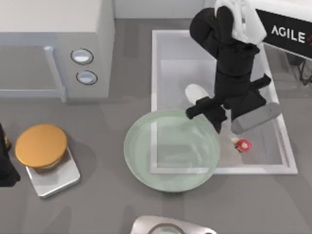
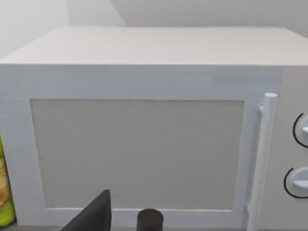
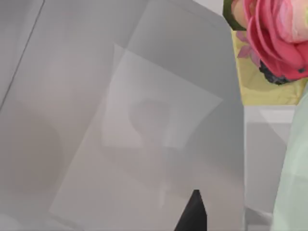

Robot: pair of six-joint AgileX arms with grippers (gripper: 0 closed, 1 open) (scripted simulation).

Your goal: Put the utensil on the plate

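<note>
Grey table [image 1: 107, 204] carries microwave [image 1: 53, 48], plate [image 1: 170, 151], tray [image 1: 273, 168].

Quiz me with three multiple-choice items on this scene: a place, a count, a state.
1. Where is the spoon?
A. In the plate
B. At the tray
C. On the orange disc

2. How many dials has the microwave?
A. One
B. Two
C. Four

3. The microwave door is:
A. Shut
B. Wide open
C. Missing

Answers:
1 B: the spoon lies across the tray, its handle passing under the right gripper; the left arm is parked at the table's left edge.
2 B: two dials sit one above the other.
3 A: the door sits flush in its frame.
</note>
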